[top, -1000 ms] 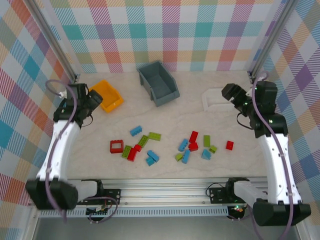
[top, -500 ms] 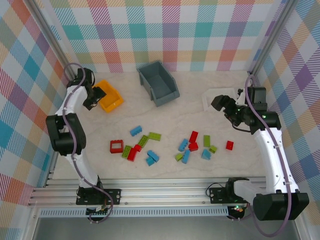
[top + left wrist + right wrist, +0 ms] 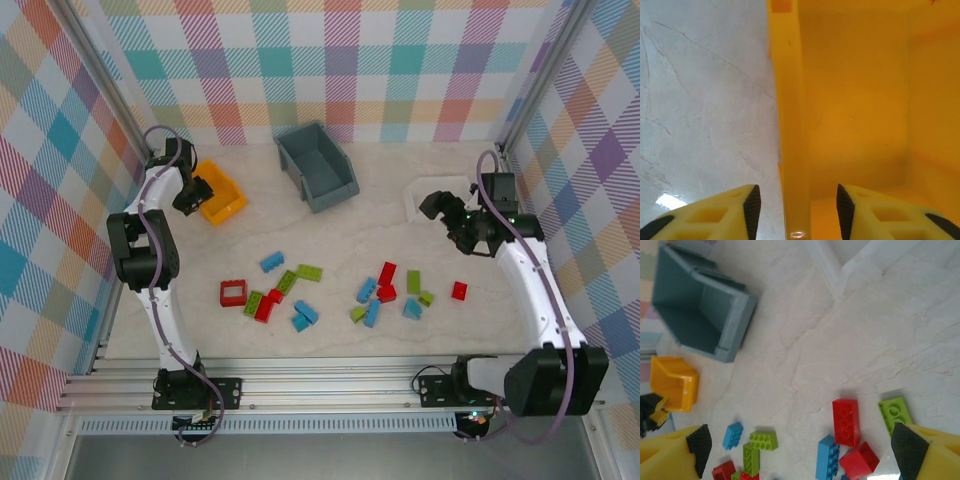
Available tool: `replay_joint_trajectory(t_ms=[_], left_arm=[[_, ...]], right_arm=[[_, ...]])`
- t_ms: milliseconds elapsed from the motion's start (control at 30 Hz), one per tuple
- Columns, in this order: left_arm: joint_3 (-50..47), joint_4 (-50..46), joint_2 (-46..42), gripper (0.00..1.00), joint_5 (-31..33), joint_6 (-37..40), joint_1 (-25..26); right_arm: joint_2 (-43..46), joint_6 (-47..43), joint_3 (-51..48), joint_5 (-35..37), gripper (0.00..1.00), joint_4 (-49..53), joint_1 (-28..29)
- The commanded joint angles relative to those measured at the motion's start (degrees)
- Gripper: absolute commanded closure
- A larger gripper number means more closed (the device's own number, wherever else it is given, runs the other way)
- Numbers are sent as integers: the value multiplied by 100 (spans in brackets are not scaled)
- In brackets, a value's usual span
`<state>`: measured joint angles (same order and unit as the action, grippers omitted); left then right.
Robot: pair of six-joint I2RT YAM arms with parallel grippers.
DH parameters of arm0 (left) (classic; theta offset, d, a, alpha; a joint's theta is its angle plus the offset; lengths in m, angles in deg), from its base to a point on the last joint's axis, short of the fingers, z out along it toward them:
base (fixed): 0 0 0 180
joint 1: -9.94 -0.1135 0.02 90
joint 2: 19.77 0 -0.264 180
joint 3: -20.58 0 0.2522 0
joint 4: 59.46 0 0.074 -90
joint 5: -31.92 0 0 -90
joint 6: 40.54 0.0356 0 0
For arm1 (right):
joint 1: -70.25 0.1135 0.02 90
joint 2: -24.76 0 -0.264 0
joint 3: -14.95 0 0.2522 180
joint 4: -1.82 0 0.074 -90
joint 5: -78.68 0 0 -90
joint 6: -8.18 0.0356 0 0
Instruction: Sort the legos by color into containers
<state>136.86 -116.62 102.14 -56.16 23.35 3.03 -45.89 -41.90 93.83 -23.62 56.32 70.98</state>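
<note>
the left gripper (image 3: 190, 194) has swung in to the small orange-yellow plastic bin (image 3: 225, 197), fingers spread astride one wall. the right gripper (image 3: 437, 205), far right of that bin, is also spread. the studded plastic bricks (image 3: 308, 272) lie loose right of it, so sorting has likely not begun.

small orange-yellow plastic bin (image 3: 222, 192) back-left, larger grey-blue plastic bin (image 3: 316, 168) back-centre, small white plastic bin (image 3: 418, 197) back-right, plastic lego bricks (image 3: 308, 272) scattered in front of all three

A pale marbled tabletop (image 3: 340, 240) sits enclosed by pastel plaid walls (image 3: 330, 60) on aluminium framing (image 3: 320, 375).
</note>
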Motion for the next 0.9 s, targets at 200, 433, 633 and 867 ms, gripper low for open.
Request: replay_joint_trajectory(t_ms=[200,433,633,867], left_arm=[[-340,452,-320,92,-558,508,113],[-366,530,-396,100,-987,567,603],[-265,586,-274,100,-983,418,856],[108,641,34,100,-1045,476,1073]], right_arm=[[-1411,394,411,657,10,-636,-748],[-3073,489,1489,649,16,-707,-832],[-4238,406,2451,562,29,-425,-829],[-4857,-350,3285,1056,61,140,-684]])
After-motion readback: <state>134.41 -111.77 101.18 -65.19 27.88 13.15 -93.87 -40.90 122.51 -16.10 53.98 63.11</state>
